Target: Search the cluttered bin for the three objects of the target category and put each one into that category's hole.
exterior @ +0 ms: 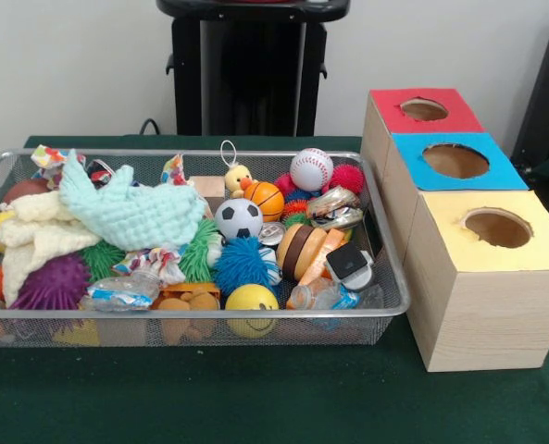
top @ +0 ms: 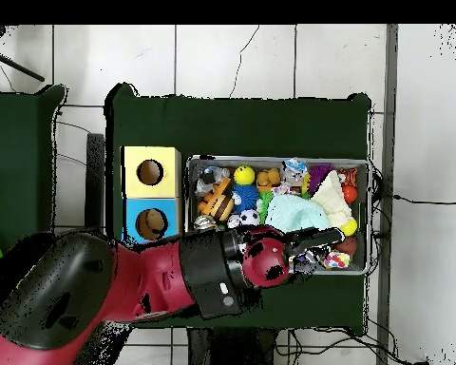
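wire mesh bin (exterior: 392, 277) crammed with toys, soccer ball (exterior: 238, 219) mid-bin, mint cloth (exterior: 131, 211) on pile, three holed boxes (exterior: 482, 277) beside, gripper (top: 313, 249) over bin edge, grip state cannot be told

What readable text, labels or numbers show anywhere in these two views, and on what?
None can be read.
Plastic packets at the bin's front: printing too blurred to read.
Black gadget: pale face, no legible marks.
Boxes: plain coloured tops, no lettering.
Arm: no legible marking.
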Robot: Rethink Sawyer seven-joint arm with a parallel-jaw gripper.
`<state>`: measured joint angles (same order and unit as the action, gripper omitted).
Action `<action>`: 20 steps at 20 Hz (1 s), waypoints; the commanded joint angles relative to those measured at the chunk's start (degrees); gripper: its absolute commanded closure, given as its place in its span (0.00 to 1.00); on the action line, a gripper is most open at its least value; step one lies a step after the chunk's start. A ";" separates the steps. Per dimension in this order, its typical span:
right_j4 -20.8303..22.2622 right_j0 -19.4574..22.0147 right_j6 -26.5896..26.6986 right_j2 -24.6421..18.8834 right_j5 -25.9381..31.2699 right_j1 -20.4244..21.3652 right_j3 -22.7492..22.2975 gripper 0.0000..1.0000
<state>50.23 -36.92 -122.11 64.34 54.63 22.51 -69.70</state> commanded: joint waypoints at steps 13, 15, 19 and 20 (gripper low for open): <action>-8.79 -0.07 14.49 -14.26 6.86 15.17 -5.93 1.00; -8.91 -0.63 12.92 -14.91 7.63 14.57 -7.20 1.00; -9.24 -1.05 10.15 -16.24 8.04 13.76 -9.02 1.00; -9.13 -1.30 9.25 -16.27 8.08 13.36 -9.29 1.00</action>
<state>46.09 -37.85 -121.56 58.74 55.59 38.18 -70.18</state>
